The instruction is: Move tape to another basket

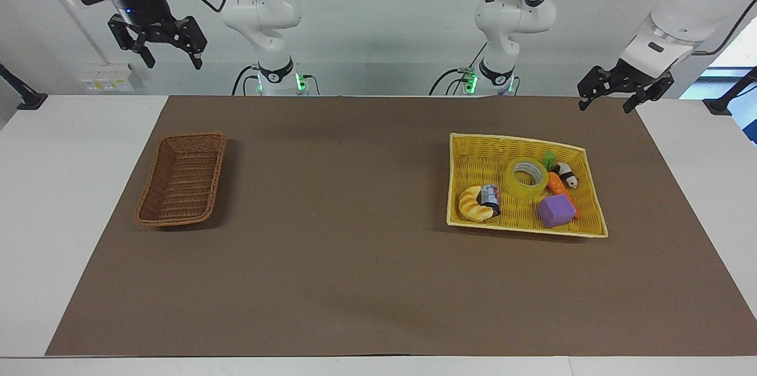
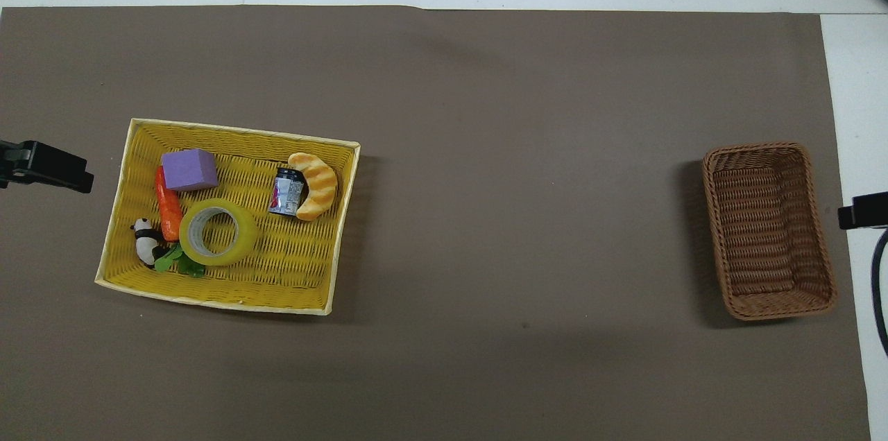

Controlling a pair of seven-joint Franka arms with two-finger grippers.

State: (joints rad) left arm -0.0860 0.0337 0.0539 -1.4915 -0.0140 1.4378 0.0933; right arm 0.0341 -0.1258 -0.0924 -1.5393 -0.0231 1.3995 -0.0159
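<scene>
While the wide translucent yellow tape roll (image 1: 526,178) lies flat, hole up, in the bright yellow woven tray (image 1: 473,150) at the left arm's end of the desk, the open left end effector (image 1: 609,94) hangs nearest, whereas the open right end effector (image 1: 170,51) waits above the narrow brown wicker basket (image 1: 155,180).

Tape (image 1: 526,178): glossy translucent yellow film, smooth, on a white core. Basket (image 1: 182,179): brown woven wicker, rough and matt. Yellow tray (image 1: 473,148): woven, slight plastic sheen. Purple cube (image 1: 556,211) matt, foam-like. Mat (image 1: 355,258): matt brown paper. Arm shells glossy white plastic; gripper fingers (image 1: 195,59) matt black.
</scene>
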